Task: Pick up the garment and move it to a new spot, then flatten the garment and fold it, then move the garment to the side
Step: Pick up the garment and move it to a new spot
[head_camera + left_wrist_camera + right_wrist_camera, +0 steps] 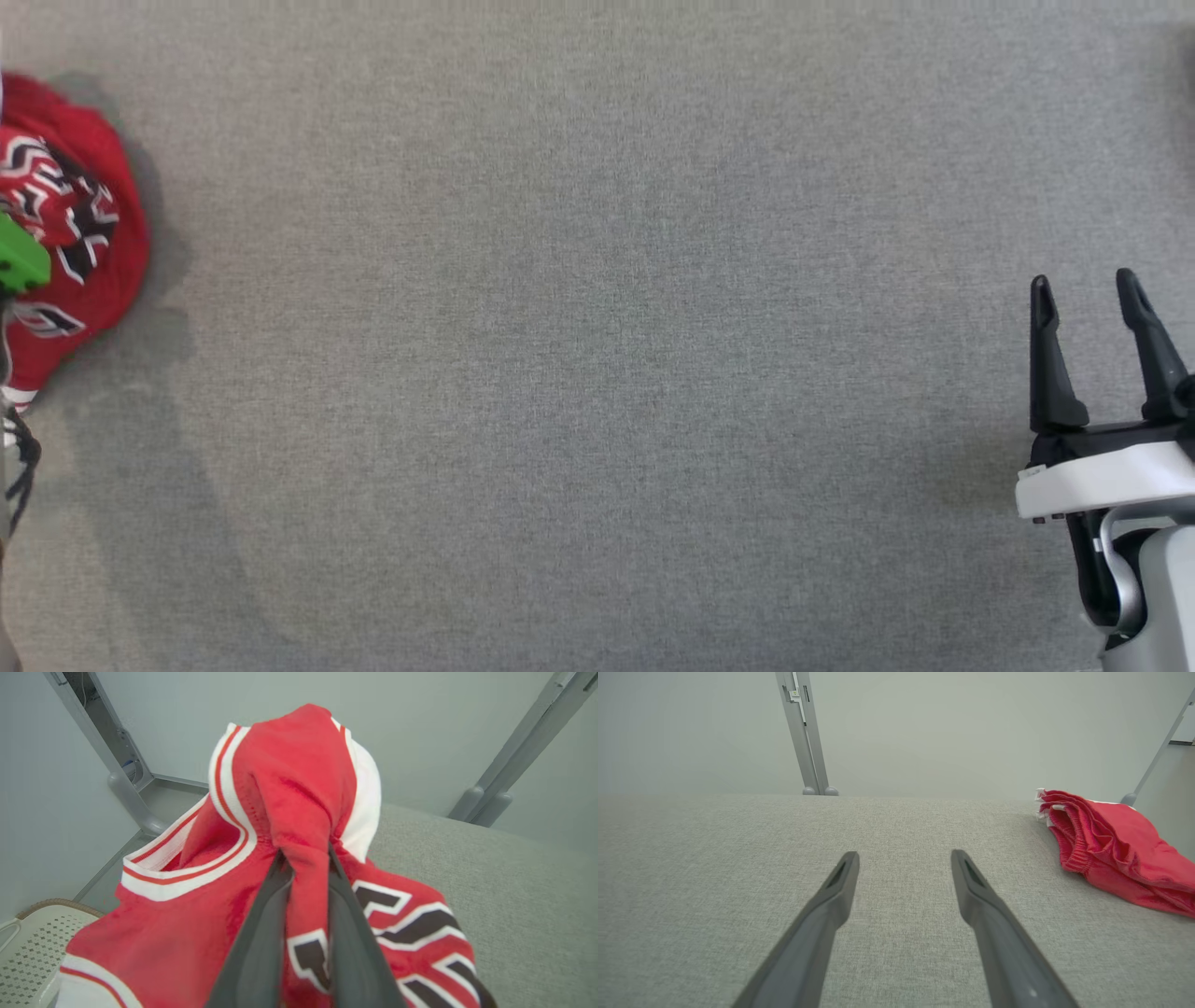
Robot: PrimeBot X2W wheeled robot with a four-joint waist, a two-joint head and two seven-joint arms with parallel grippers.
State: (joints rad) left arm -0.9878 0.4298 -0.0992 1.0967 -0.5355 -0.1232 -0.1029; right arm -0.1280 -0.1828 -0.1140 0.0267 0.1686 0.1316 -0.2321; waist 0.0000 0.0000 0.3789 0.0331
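Left wrist view: left gripper (306,851) pinched narrow on a bunched fold of the garment (289,779), a red jersey with white-and-red trim and dark lettering. The fold stands up between the two fingers and the rest drapes down around them. The garment is at the left edge of the table (490,882), with a pale perforated basket (32,942) just off that edge, lower down. Cannot tell whether the cloth is lifted clear of the table or resting on it. Head view: same jersey heaped at the table's left edge, with a green part (19,257) over it, likely the arm's own. Right gripper (1083,280) at the table's right side, jaws wide, nothing between them. Right wrist view: a second red piece (1111,849) with a gathered waistband lies toward the table's far right, well apart from the jersey. Judged progress: grasp made, first step barely begun. Left to do: carry the jersey toward the table's middle, flatten, fold, set aside.
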